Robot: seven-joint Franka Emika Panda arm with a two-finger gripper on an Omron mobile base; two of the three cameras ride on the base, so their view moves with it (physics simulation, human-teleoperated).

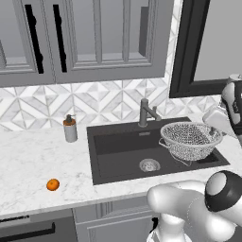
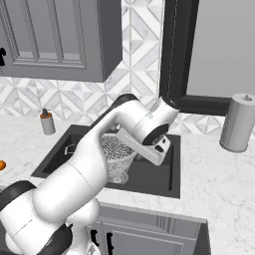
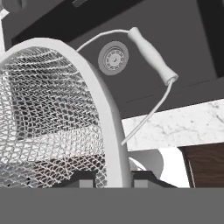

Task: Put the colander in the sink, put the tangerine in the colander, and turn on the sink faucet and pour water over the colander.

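Marble counter (image 1: 33, 160) runs along the near edge, with the tangerine (image 1: 53, 185) lying well left of the sink (image 1: 118, 156). Over the basin's right half the gripper (image 3: 113, 177) is clamped on the rim of the colander (image 1: 190, 137), holding it tilted above the drain (image 1: 149, 165). Behind stand the sink faucet (image 1: 145, 112) and a soap pump (image 1: 70, 128). Step one looks underway: next the colander should be lowered level onto the basin floor, then released.
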